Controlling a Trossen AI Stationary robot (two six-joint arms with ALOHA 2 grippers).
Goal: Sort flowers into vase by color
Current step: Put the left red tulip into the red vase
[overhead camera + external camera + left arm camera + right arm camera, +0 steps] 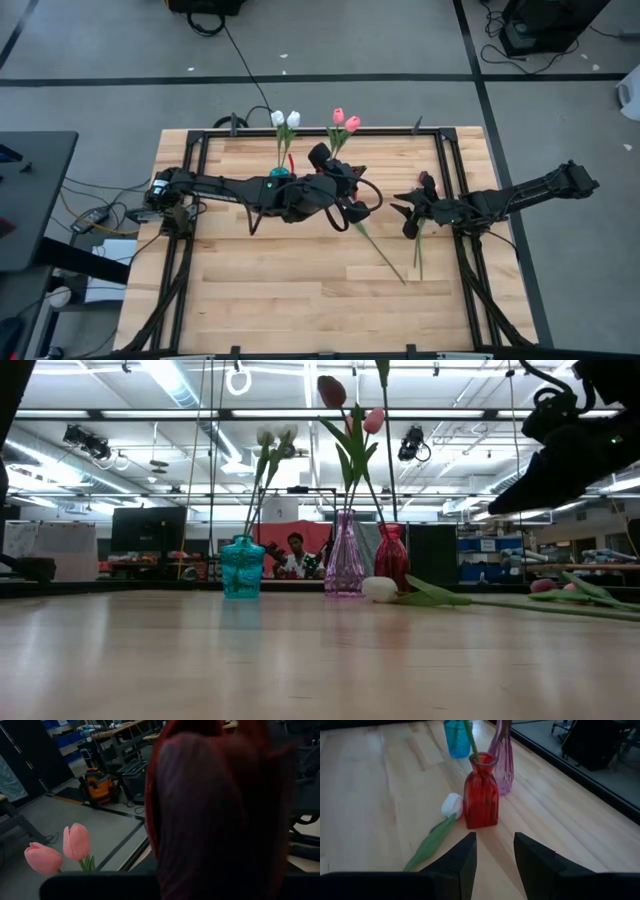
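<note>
Mid-sort, judging by the layout. Two white tulips (286, 119) standing in the teal vase (241, 567) and pink tulips (345, 121) in the purple vase (345, 555), both near the far edge, teal to the left of purple. Just right of purple, the red vase (481, 795), with one green stem rising from its neck.

Left hand (322, 158) reaching across the middle and hanging above the vases, with a dark red tulip (220, 810) filling its wrist view. Clamped or let go: cannot tell. Probably seating that bloom in the red vase.

Right hand (493, 862) hovering low at the right, aimed at the red vase, fingers apart and holding nothing.

Not yet sorted: a loose white tulip (451, 805) flat on the counter (250, 290), head just beside the red vase, stem running toward the near side. Also two more loose tulips (420, 250) lying under the right hand, head colours hard to call.

Next, likely: release once the stem sits deep, then lift the white one by mid-stem and carry it left to teal without knocking the narrow vases.

Pale wood plank counter, black frame rails. Beyond, grey floor with dark tape lines and cables, bright ceiling strips, and a seated person (295, 552) far behind.
</note>
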